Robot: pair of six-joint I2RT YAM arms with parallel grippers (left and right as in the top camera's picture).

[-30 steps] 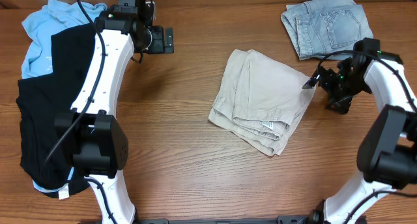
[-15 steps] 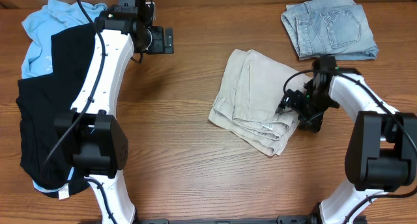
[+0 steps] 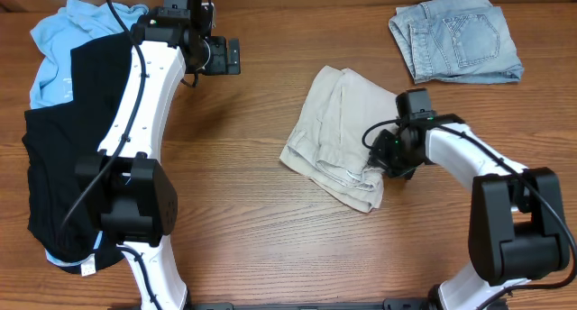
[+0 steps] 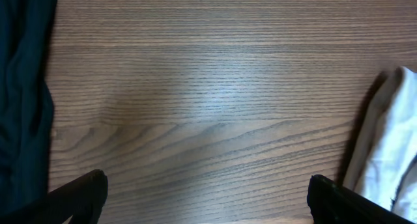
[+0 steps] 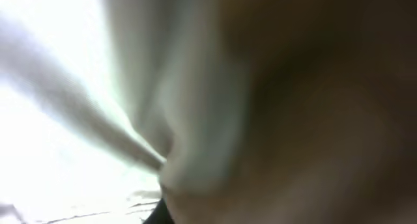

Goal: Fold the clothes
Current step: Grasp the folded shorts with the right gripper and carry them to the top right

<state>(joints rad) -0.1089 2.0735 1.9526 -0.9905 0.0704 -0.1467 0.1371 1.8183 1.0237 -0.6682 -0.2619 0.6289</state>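
Observation:
The beige shorts (image 3: 343, 121) lie folded and rumpled in the middle of the table. My right gripper (image 3: 383, 153) is down on their right edge, shut on the cloth. Pale fabric (image 5: 78, 87) pressed close fills the blurred right wrist view and hides the fingers. A black garment (image 3: 63, 139) lies over a light-blue shirt (image 3: 54, 40) at the far left. My left gripper (image 3: 230, 55) hovers open at the back left over bare wood, its fingertips (image 4: 94, 185) wide apart in the left wrist view. There the black garment (image 4: 19, 87) shows at left and the shorts (image 4: 391, 146) at right.
Folded light-blue jeans (image 3: 455, 35) lie at the back right corner. The left arm (image 3: 135, 103) stretches along the left side above the black garment. Bare wooden table (image 3: 252, 220) runs along the front.
My right gripper moved left from beside the shorts onto their right edge and went from open to shut. The shorts bunched and shifted left. The left arm stayed put.

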